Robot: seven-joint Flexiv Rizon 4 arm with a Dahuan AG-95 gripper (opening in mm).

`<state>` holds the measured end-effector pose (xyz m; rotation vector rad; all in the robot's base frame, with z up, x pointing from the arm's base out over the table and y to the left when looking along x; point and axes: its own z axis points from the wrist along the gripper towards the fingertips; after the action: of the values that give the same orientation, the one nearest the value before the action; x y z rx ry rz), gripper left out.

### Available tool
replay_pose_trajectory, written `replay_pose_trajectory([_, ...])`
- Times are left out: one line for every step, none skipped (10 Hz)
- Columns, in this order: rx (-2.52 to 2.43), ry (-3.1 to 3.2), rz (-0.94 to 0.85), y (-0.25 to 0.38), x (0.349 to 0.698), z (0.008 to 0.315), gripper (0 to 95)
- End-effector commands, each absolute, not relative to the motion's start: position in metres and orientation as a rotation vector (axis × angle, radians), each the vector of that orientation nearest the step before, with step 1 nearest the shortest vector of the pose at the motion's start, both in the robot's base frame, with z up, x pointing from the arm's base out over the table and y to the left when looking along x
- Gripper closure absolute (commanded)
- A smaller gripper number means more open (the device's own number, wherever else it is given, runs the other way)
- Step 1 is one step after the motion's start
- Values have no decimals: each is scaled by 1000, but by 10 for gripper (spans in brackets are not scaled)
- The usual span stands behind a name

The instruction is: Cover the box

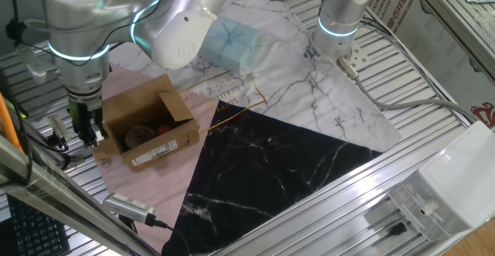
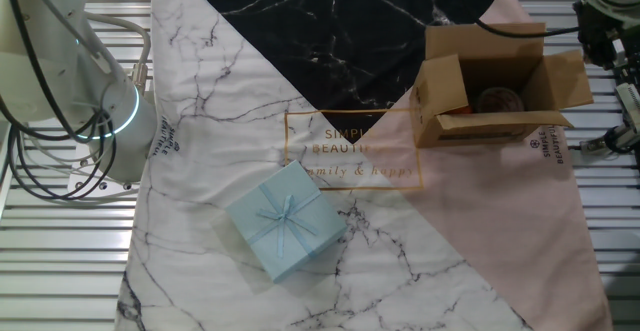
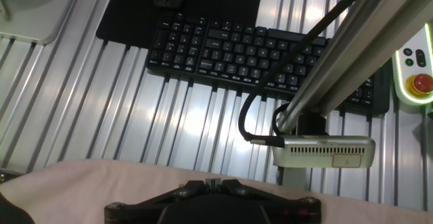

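Cardboard flaps of the box [image 1: 147, 126] stand open near a counter [image 1: 433, 124] corner, contents showing, so covering looks barely begun. The gripper [image 1: 87, 124] hangs just beside one end flap; whether its jaws are open cannot be told.

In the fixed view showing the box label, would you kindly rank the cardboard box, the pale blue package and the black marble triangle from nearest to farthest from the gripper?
From the gripper:
1. Cardboard box, right beside it.
2. Black marble triangle, beyond the box.
3. Pale blue package, far back; close to the triangle's distance, so 2 and 3 are tentative.
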<state>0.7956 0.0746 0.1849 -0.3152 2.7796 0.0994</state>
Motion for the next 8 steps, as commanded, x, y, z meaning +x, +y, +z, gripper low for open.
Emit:
replay_pose_trajectory([-328, 2778, 107, 75, 796, 185, 950])
replay_pose_trajectory([-326, 2781, 108, 75, 796, 185, 950])
replay_pose_trajectory([-322, 2781, 107, 75, 796, 185, 950])
replay_pose_trajectory([-306, 2788, 107, 75, 796, 185, 950])
replay_pose_trajectory([-299, 2789, 104, 75, 796, 185, 950])
replay_pose_trajectory([-308, 2787, 101, 75, 796, 185, 950])
replay_pose_trajectory([-312, 2785, 101, 75, 796, 185, 950])
replay_pose_trajectory([-320, 2782, 99, 75, 796, 185, 950])
